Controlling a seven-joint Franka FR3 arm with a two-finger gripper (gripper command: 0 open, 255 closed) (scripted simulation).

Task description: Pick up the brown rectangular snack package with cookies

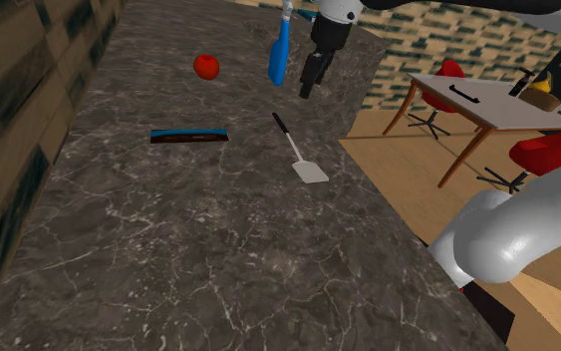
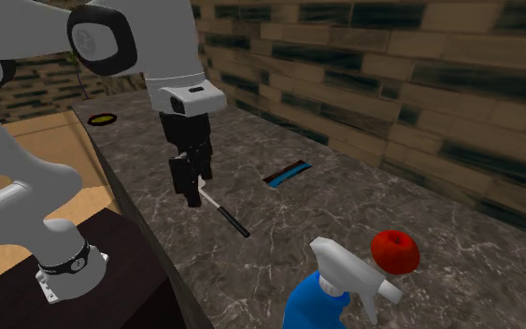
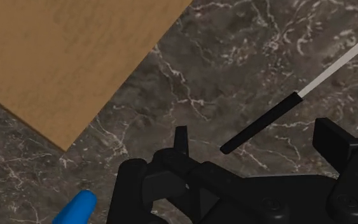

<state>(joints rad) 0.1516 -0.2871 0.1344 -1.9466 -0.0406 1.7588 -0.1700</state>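
**Status.** The gripper (image 3: 255, 135) is released: its fingers (image 3: 332, 141) stand apart and clasp nothing. It hangs above the black handle end of the spatula (image 1: 301, 152), near the edge of the counter (image 1: 168, 259). The snack package (image 1: 189, 136) is a thin dark brown slab with a blue strip along one long edge. It lies flat on the counter, to the shoulder view's left of the spatula and well apart from it. It is not yet approached.

**Hazards.**
1. Wrong object. In the wrist view the spatula handle shows between the open fingers, untouched. A descent from this position would likely close on the spatula. Traverse first.
2. Collision. The spray bottle (image 1: 280, 55) stands just beyond the spatula's handle end, near the gripper, and a low sideways sweep could tip it. The apple (image 1: 206, 66), farther beyond the spatula on the package's side, could roll if touched.
3. Poor grip. The package is low and flat, so its edges give the fingers little to bear on. If they close too high, expect it to slip out or skid on the counter.
4. Drag. A low path could catch the spatula and push it toward the package.
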